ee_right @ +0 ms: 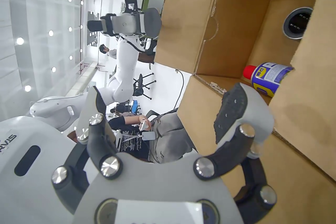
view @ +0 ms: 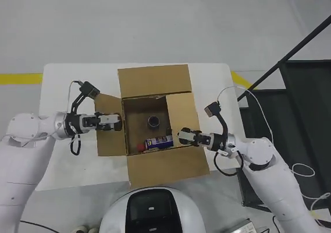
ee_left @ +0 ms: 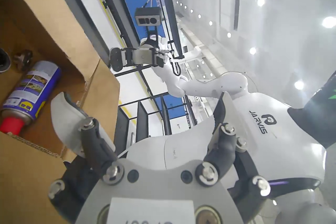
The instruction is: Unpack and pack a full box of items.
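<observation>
The cardboard box (view: 153, 81) stands open in the middle of the table (view: 66, 87), three of its flaps folded outward and the right one leaning inward over the opening, reaching from near the far edge almost to the near edge. Inside, a blue spray can (view: 158, 141) with a red cap lies on its side against the wall nearest the robot. A round dark container (view: 153, 122) stands upright near the middle of the floor. Beside it the left wrist view shows a small dark piece (ee_left: 23, 58) that I cannot identify.

The left hand (view: 111, 122) hangs over the left flap (view: 108, 143), just at the rim of the opening, fingers spread and holding nothing. The right hand (view: 184, 136) sits over the right flap (view: 182, 110) near the box's near right corner, also spread wide and empty.

Every item I can see lies inside the box, and much of the box floor is bare. Opening the flaps does not look done. Whether this is unpacking about to begin or repacking partly finished, I cannot say from here. Either way both hands are free to reach in, and the spray can seems the closest pick for either one.
</observation>
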